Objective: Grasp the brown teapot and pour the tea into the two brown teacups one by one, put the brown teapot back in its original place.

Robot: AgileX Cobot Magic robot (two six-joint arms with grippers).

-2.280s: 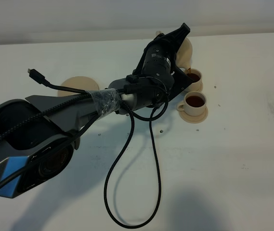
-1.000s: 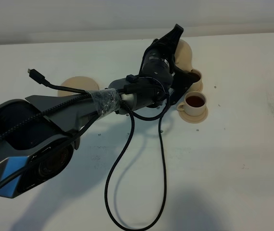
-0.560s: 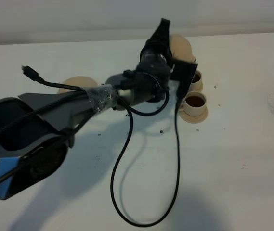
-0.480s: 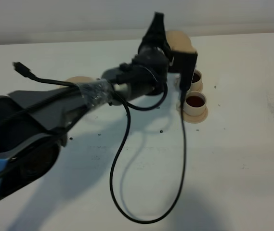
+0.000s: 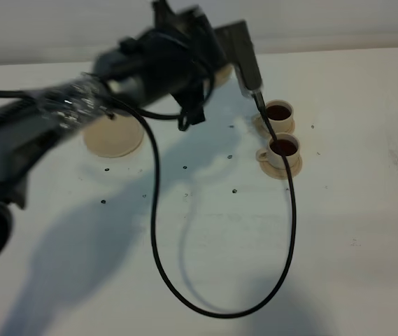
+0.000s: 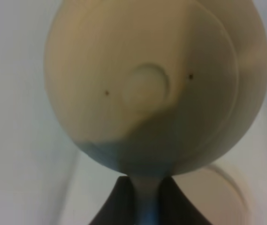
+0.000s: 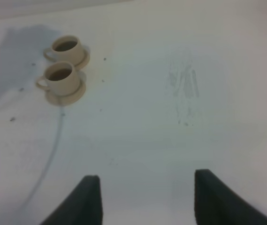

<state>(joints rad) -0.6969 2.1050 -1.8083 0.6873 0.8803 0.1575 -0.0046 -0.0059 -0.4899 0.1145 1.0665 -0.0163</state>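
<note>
Teapot (image 6: 156,84) in left tool, not yet above wide saucer (image 5: 113,135).

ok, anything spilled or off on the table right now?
Small dark specks dot the table between the large saucer and the two teacups, possibly tea drips. A black cable loops across the table and over the nearer cup. Both cups sit upright, filled.

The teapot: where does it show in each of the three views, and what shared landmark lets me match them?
Exterior high: almost fully hidden behind the blurred left arm, upper middle; only a tan sliver shows.
Left wrist: the teapot fills the frame, lid knob toward the camera, held in the left end effector.
Right wrist: just a bit of it at the top left corner.
Shared landmark: the two teacups show in the exterior and right wrist views; the big saucer in the exterior and left wrist views.
</note>
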